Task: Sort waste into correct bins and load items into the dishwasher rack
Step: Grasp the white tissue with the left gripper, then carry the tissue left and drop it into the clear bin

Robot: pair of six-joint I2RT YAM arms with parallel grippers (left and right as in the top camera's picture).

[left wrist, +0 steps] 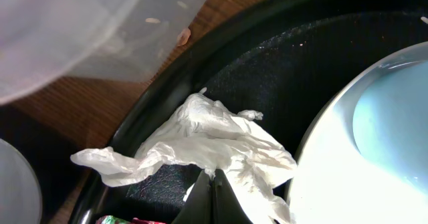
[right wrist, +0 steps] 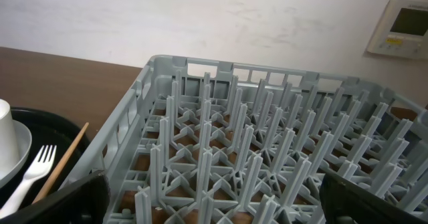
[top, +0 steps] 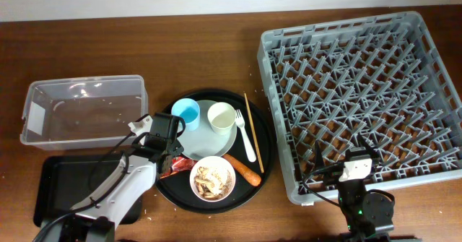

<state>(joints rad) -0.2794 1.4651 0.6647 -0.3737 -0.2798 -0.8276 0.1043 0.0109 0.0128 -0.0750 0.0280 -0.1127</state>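
- The left fingers [left wrist: 198, 204] are clenched together at the near edge of the one crumpled white tissue [left wrist: 200, 144], with a fold seemingly caught between their tips.
- The tissue lies on the left side of the round black tray [left wrist: 281, 70], just inside its rim.
- A sliver of the single red wrapper [left wrist: 127, 220] shows at the bottom of the left wrist view, cut off by the frame.
- The left arm [top: 119, 188] reaches up and rightward from the lower left corner, its wrist over the tray's left rim.
- Also on the tray:
  - two cups, one light blue cup [top: 186, 112] and one cream cup [top: 221, 116], both on the one plate [top: 204, 137]
  - one white bowl [top: 212, 179] of beige scraps
  - one carrot [top: 242, 170]
  - one white fork [top: 245, 135]
  - the chopsticks [top: 253, 130], too thin to count
- The two bins stand left of the tray on the surface [top: 216, 54]. The clear tub [top: 83, 112] is farther back and the shallow black tray [top: 68, 180] is partly under the arm.
- The right fingers [right wrist: 60, 200] are released, spread wide at the frame's lower corners.
- The right arm [top: 359, 199] sits low at the near wall of the one dishwasher rack [top: 361, 90].
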